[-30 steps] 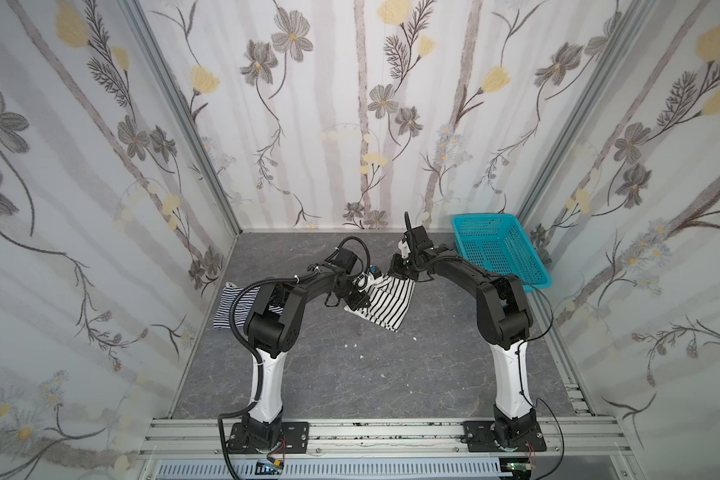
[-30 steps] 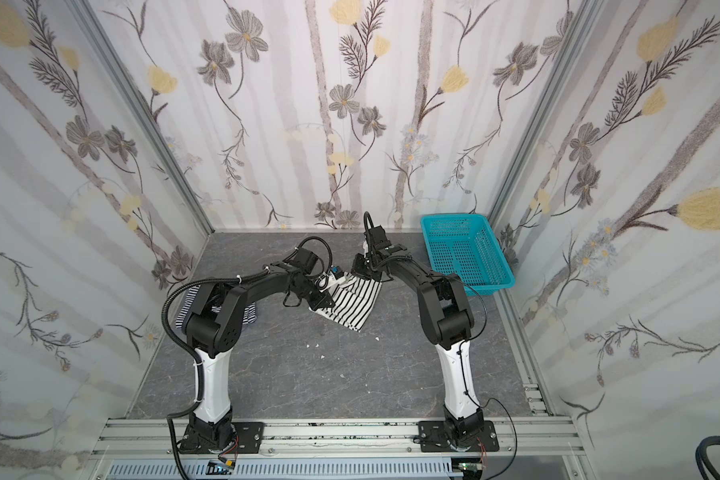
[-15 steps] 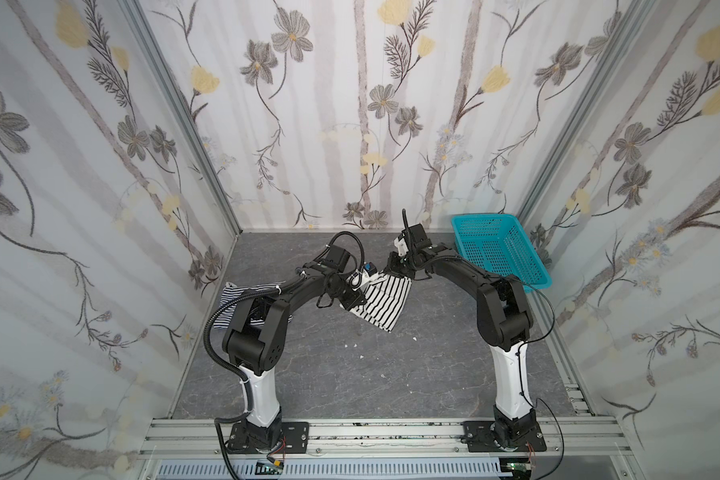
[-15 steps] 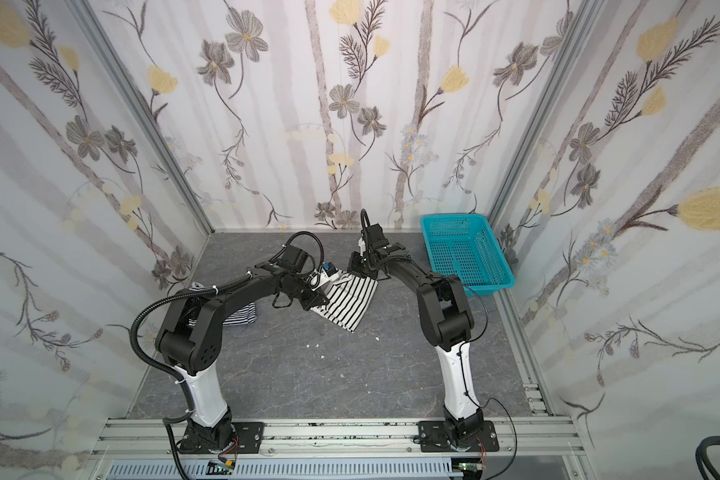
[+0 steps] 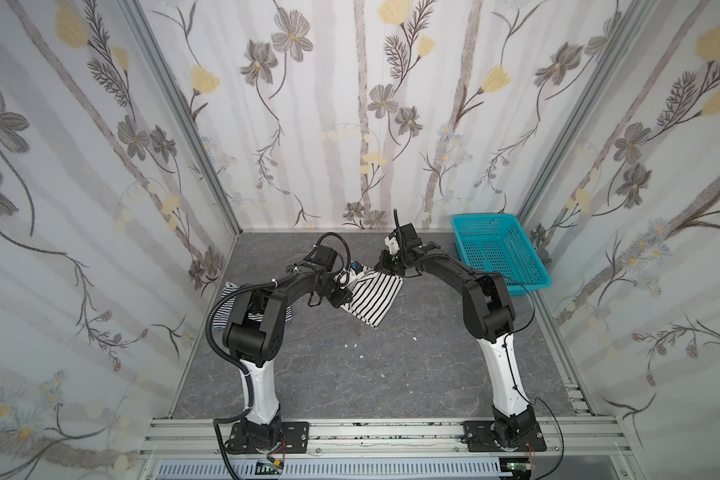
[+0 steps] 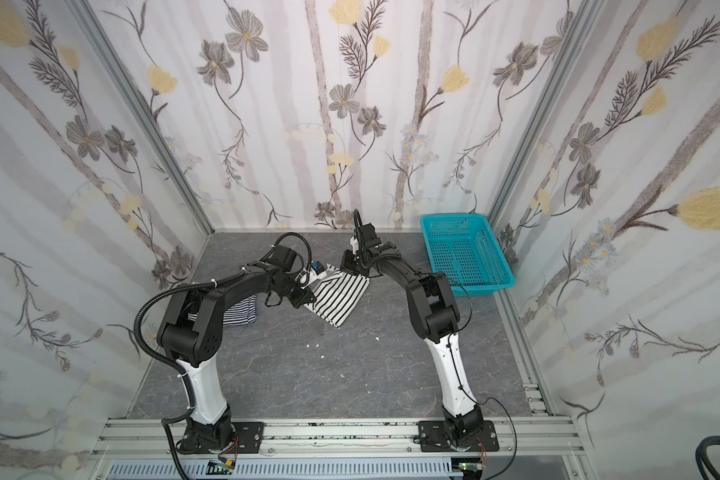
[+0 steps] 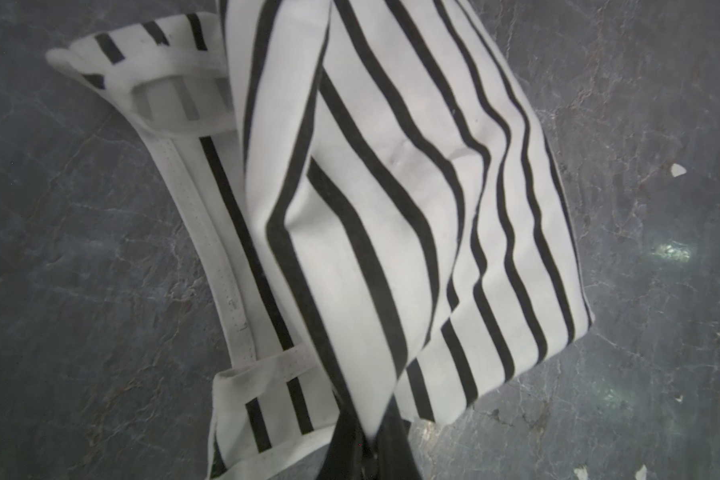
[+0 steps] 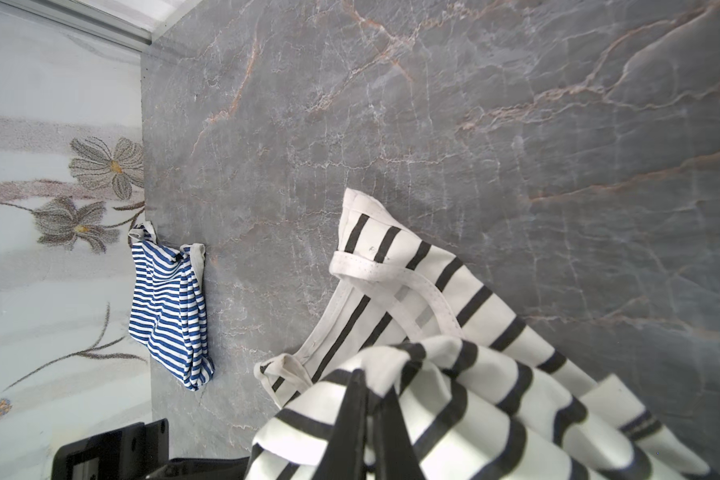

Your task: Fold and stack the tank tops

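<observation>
One black-striped tank top [image 5: 373,297], pinched by left fingers [image 7: 345,451], right fingers [image 8: 350,419]

Black-striped top [image 5: 373,297] hangs half-folded, far edge lifted, near end on the worktop [image 5: 350,374]; navy-striped top [image 8: 167,307] lies bundled at its left edge.

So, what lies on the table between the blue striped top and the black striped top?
Nothing. In the right wrist view the table between the blue striped top and the black striped top is bare.
</observation>
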`<state>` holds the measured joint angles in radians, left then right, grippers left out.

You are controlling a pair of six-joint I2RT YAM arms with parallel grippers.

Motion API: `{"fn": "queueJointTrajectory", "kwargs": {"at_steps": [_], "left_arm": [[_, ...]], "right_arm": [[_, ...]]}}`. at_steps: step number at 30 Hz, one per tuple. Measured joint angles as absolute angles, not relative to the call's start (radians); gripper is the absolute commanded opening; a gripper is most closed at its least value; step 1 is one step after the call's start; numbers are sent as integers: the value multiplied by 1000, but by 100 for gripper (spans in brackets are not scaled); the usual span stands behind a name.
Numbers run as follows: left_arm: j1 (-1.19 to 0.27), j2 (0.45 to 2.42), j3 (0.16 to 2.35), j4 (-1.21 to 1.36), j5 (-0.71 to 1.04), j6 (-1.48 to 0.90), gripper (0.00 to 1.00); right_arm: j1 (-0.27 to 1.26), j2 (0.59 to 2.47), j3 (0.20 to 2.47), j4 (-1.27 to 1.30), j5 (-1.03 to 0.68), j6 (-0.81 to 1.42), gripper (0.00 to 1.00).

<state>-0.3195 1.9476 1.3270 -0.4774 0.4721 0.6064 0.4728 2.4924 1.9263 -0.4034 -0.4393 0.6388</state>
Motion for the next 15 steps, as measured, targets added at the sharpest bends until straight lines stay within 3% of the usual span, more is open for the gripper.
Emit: {"fn": "queueJointTrajectory", "kwargs": {"at_steps": [5, 8, 12, 15], "left_arm": [[-295, 1985, 1359, -478, 437, 606, 2], [-291, 1999, 1374, -476, 412, 605, 9], [-292, 2016, 1398, -475, 367, 602, 17], [-291, 2035, 1421, -472, 326, 602, 22]], "right_arm": [[472, 2514, 1927, -378, -455, 650, 40], [472, 2485, 1888, -319, -469, 652, 43], [481, 2408, 1810, -248, -476, 659, 41], [500, 2374, 1788, -206, -478, 663, 31]]}}
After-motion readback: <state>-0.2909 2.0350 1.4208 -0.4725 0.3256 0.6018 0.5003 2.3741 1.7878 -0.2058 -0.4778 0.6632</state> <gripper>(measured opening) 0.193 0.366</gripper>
